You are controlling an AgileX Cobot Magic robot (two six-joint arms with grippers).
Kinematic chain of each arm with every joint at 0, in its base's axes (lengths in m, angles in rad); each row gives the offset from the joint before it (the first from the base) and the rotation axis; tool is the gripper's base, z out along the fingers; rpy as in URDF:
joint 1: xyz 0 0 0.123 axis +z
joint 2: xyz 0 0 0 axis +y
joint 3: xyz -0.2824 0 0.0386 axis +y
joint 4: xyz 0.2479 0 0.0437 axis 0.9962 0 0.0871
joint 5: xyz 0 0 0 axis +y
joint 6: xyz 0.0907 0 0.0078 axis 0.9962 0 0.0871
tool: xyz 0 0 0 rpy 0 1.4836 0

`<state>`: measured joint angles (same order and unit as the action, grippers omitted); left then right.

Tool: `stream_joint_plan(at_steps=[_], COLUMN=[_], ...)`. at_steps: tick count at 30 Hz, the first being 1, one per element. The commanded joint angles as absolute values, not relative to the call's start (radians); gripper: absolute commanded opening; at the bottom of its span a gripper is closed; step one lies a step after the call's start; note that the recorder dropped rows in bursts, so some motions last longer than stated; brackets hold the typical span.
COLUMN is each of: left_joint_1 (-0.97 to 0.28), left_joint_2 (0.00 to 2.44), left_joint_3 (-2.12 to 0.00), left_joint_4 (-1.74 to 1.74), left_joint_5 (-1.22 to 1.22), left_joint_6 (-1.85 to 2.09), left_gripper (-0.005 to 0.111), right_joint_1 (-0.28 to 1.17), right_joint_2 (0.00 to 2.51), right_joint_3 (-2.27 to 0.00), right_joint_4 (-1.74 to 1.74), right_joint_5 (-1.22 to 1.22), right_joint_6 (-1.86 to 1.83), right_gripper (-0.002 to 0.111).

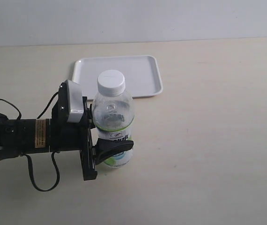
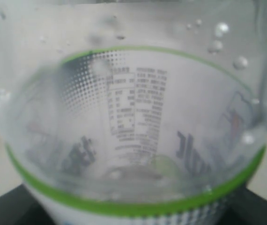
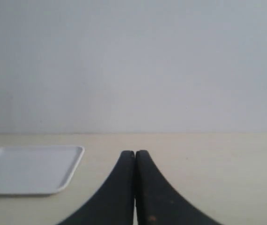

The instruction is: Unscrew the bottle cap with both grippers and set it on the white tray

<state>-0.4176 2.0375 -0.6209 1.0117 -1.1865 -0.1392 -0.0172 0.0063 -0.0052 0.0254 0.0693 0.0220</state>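
Note:
The clear bottle (image 1: 113,123) stands upright on the table in the exterior view, its white ribbed bottle cap (image 1: 111,83) screwed on top. My left gripper (image 1: 106,140) reaches in from the left and is shut on the bottle's labelled lower body, one black finger (image 1: 114,146) wrapping its front. The left wrist view is filled by the bottle (image 2: 133,136) with its green band (image 2: 138,206). My right gripper (image 3: 134,153) is shut with nothing in it, well above bare table; it does not show in the exterior view. The white tray (image 1: 117,75) lies behind the bottle.
The tray (image 3: 30,168) also shows off to one side in the right wrist view, with a pale wall beyond the table's far edge. A black cable (image 1: 40,180) loops from the left arm onto the table.

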Motion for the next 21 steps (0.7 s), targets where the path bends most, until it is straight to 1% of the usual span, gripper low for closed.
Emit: stream_joint_plan(at_steps=[1,8,16,21], left_joint_1=[-0.423,-0.423,-0.423,-0.429], left_joint_2=[2.023,2.016,1.933,1.931], left_joint_3=[-0.627,-0.627,-0.627,-0.627], left_joint_4=[0.984,0.984,1.021,1.030], left_joint_5=[-1.221,-1.197,-1.071,-1.062], left_joint_6=[-0.137,-0.172,-0.217,-0.217], left_gripper=[0.000,0.000,0.000,0.000], right_joint_1=[-0.023,-0.023,-0.023,-0.023], right_joint_2=[0.000,0.000,0.000,0.000], right_joint_3=[0.000,0.000,0.000,0.000], right_joint_4=[0.037,0.053,0.053,0.055], right_joint_5=[-0.027,-0.125,-0.127,-0.127], right_joint_6=[0.078,0.162,0.189,0.191], right_gripper=[0.000,0.000,0.000,0.000])
